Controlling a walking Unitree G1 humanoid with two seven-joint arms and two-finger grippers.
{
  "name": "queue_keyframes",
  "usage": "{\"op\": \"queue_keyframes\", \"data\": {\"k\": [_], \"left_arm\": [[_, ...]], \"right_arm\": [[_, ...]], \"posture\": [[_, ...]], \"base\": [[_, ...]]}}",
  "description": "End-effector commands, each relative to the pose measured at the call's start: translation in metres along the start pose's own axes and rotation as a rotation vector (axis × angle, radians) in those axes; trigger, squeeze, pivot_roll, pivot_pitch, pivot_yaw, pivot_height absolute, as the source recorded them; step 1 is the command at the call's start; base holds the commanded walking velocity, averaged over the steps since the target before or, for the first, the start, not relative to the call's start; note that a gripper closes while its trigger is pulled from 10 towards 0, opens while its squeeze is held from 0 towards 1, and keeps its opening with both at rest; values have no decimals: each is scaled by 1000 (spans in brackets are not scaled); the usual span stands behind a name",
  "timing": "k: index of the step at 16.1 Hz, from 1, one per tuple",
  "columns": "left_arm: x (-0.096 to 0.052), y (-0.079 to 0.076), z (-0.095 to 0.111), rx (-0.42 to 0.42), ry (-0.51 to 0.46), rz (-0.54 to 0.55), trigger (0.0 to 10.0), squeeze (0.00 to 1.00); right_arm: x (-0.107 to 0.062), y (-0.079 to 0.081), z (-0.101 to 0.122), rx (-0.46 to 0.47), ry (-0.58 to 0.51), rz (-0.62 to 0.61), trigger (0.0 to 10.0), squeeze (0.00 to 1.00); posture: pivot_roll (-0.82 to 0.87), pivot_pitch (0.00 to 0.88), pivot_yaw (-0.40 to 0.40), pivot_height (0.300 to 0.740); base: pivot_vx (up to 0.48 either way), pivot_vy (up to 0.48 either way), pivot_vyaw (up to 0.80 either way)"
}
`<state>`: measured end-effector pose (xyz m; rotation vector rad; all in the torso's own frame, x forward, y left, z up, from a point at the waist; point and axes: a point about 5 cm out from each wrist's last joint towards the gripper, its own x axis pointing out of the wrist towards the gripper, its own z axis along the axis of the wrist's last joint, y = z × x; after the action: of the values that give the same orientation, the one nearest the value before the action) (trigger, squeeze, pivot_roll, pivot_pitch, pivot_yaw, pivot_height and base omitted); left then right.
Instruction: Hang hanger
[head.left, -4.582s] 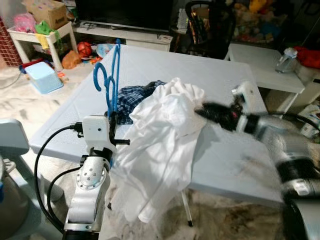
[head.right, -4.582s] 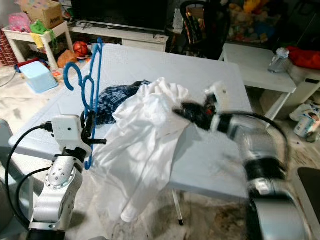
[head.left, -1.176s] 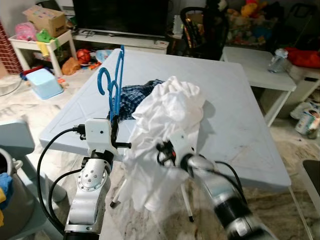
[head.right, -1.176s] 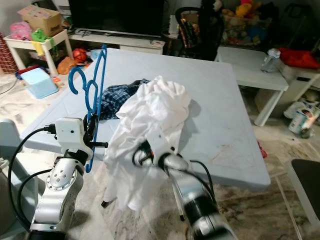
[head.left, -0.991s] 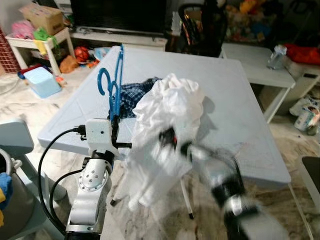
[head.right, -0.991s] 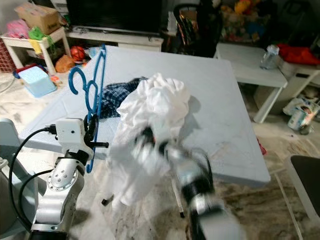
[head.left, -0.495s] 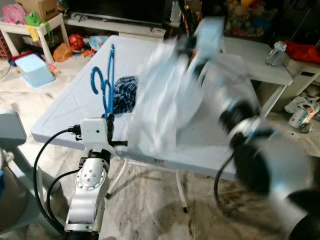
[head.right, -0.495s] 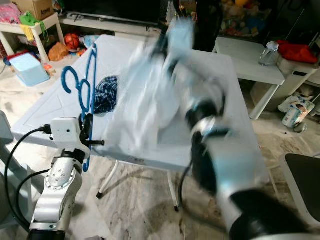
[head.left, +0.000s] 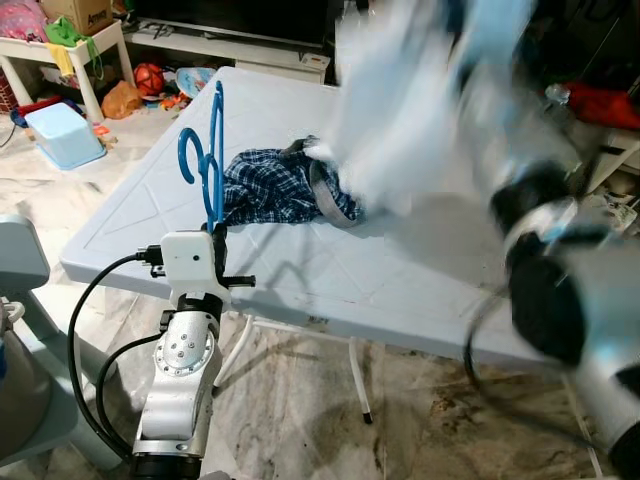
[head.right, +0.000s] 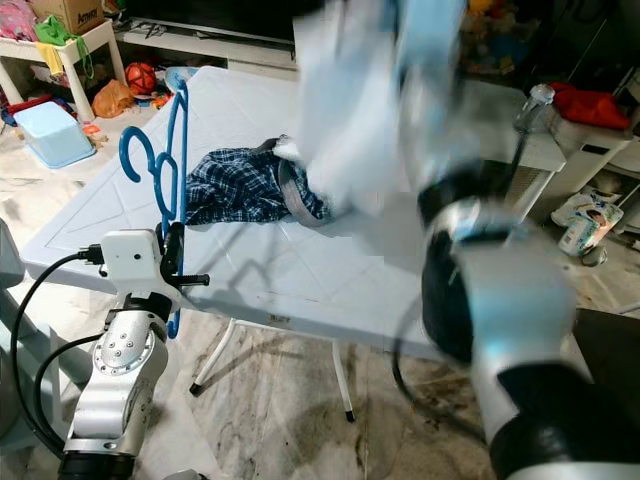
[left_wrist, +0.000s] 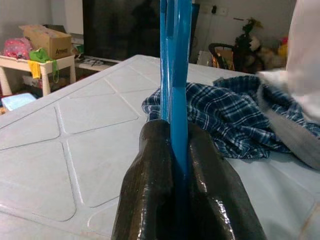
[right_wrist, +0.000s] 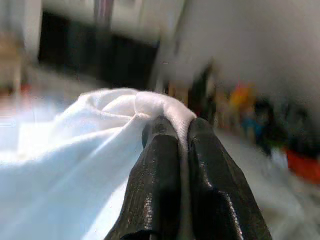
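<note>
Vs. half a sec ago: the white cotton shirt (head.left: 400, 120) is now lifted clear off the pale grey plastic tabletop (head.left: 330, 270), raised high at the far right side, heavily motion-blurred along w/ the right arm; the blue-and-white plaid garment (head.left: 280, 188), earlier partly covered, now lies fully exposed on the tabletop, a grey band of cloth at its right edge. Right claw (right_wrist: 172, 131) is clamped together on a bunched fold of the white shirt, seen in right wrist view; fabric spills away below the fingers. Left claw (left_wrist: 175, 150) hasn't changed: still shut tight on the blue plastic hanger (head.left: 208, 160), held upright at the tabletop's near-left edge. Hanger: bright blue, thin, a single one, curved hook at the left, straight shaft running down betw. the black fingers; lower end sticking out below the grip. It stands just beside the plaid garment, not touching it. Bkgd: dark TV (head.left: 240, 15) on a low white stand, light blue plastic bin (head.left: 62, 135) on the floor at far left.
</note>
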<state>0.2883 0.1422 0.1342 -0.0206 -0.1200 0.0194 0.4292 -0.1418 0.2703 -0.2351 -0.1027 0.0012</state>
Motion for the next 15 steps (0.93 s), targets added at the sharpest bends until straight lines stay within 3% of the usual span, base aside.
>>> {"op": "queue_keyframes", "data": {"k": [1,2,4,6,7,8,9,10,11,13,15], "left_arm": [[1,-2,1,-1,1,-17,10000,0],[1,-1,1,3,3,-24,10000,0],[1,-3,-1,4,15,-66,10000,0],[0,-4,-1,9,14,-87,10000,0],[-1,-5,-2,2,27,-89,10000,0],[-2,-6,-2,-3,33,-95,10000,0],[-3,-7,-1,-4,35,-109,10000,0],[-4,-8,-1,12,33,-122,10000,0],[-3,-9,-1,10,33,-126,10000,0],[0,-12,1,3,29,-149,10000,0],[1,-14,3,-1,27,-153,10000,0]], "right_arm": [[-2,-1,-13,-23,51,28,10000,0],[-6,0,-31,-22,98,73,10000,1000],[-16,-3,-62,-185,142,141,10000,1000],[-21,-7,-73,-150,150,183,10000,1000],[-25,-13,-79,46,155,187,10000,1000],[-26,-17,-81,125,138,178,10000,1000],[-28,-21,-82,135,110,166,10000,1000],[-34,-31,-89,208,75,92,10000,1000],[-35,-32,-92,220,71,78,10000,1000],[-47,-36,-107,328,60,20,10000,1000],[-56,-37,-118,348,58,-6,10000,1000]], "posture": [[-7,0,-112,740],[-10,0,-98,740],[-19,0,-81,740],[-21,0,-69,740],[-17,0,-63,740],[-16,0,-61,740],[-19,0,-56,740],[-20,0,-51,740],[-27,0,-44,740],[-43,0,-34,740],[-51,0,-29,740]], "base": [[0,0,0],[0,0,0],[0,0,0],[0,0,0],[0,0,0],[0,0,0],[0,0,0],[0,0,0],[0,0,0],[0,0,0],[0,0,0]]}}
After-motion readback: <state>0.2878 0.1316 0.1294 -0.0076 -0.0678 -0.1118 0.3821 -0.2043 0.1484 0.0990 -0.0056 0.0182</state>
